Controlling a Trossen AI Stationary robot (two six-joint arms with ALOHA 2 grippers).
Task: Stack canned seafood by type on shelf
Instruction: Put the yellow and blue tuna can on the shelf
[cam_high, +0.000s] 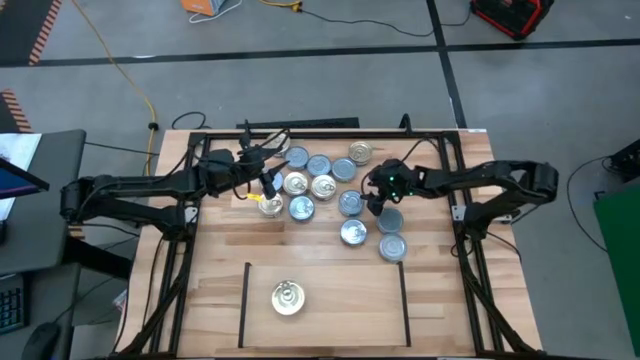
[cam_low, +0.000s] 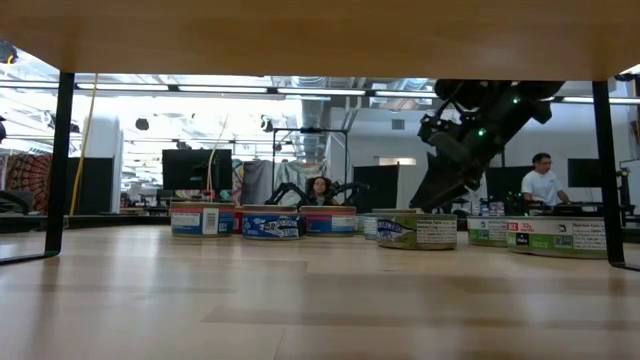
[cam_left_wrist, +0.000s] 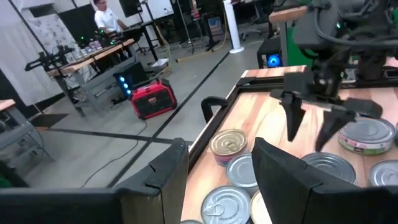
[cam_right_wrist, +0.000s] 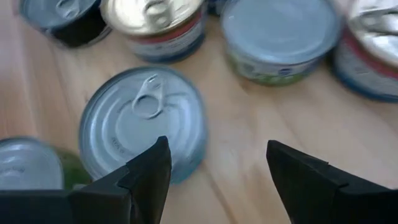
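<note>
Two arms over the tin cluster at the far half of the table (cam_high: 215, 300). Left gripper (cam_high: 268, 186) at the cluster's left edge, fingers partly apart with nothing between them in the left wrist view; held high above the tins. Right gripper (cam_high: 378, 203) at the cluster's right side, jaws well apart and empty, fingers (cam_right_wrist: 148, 171) straddling bare wood next to a silver-topped tin (cam_right_wrist: 143, 120). In the low view, right gripper (cam_low: 432, 196) hanging just above a tin (cam_low: 417, 230), not clamped on it.

Canned seafood (cam_high: 322, 186) mostly bunched loose between the two grippers, mix of gold and silver tops, single layer. Two more silver tins (cam_high: 391, 247) lying a bit nearer, right of centre.

Shelf (cam_high: 330, 310), black-lined patch at the near edge, holding one gold-topped tin (cam_high: 287, 297) left of its middle.

Person (cam_low: 543, 183) seated at a desk in the room behind.
</note>
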